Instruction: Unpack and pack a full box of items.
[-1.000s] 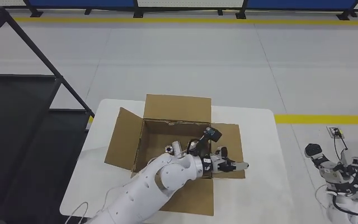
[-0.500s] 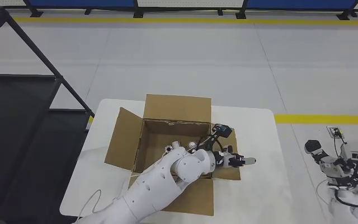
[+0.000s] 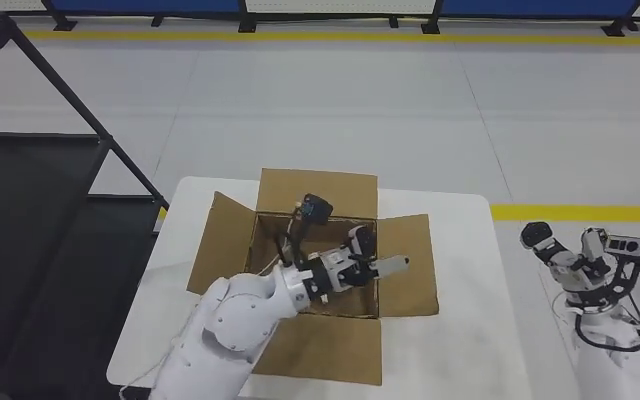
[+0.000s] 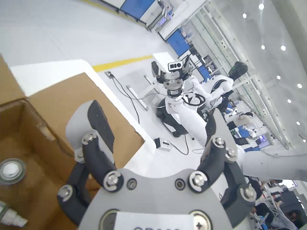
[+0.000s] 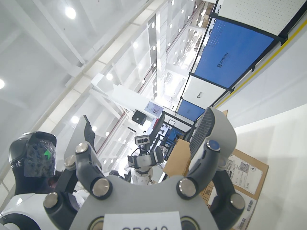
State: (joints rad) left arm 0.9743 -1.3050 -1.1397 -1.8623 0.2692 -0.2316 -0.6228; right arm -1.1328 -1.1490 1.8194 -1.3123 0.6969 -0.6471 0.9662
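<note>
The box (image 3: 318, 190) sits open on the table (image 3: 460, 330), all four flaps folded out. Down on its floor I can pick out two items. One is a round capped item (image 4: 12, 171), cap facing up. The other is a ribbed white item (image 4: 9, 214) just beside it, cut off at the frame edge, so I can't call its long axis. That's one box and two items on show; more may lie under the arm.

Now the left gripper (image 4: 156, 113): fingers spread wide, nothing between them. It hangs over the box wall farthest from its own arm, fingertips pointing out past the flap. That's the relation that matters here. Both items lie behind and below those fingertips, back toward the wrist, on the side of one finger (image 4: 100, 125). To my eye the next pick calls for drawing back and tipping down into the box.

The right gripper (image 3: 562, 245), also spread and empty, stands well apart, off beyond the table edge ahead of the left fingertips. Left is plainly the nearer hand. Two grippers, neither carrying a thing.
</note>
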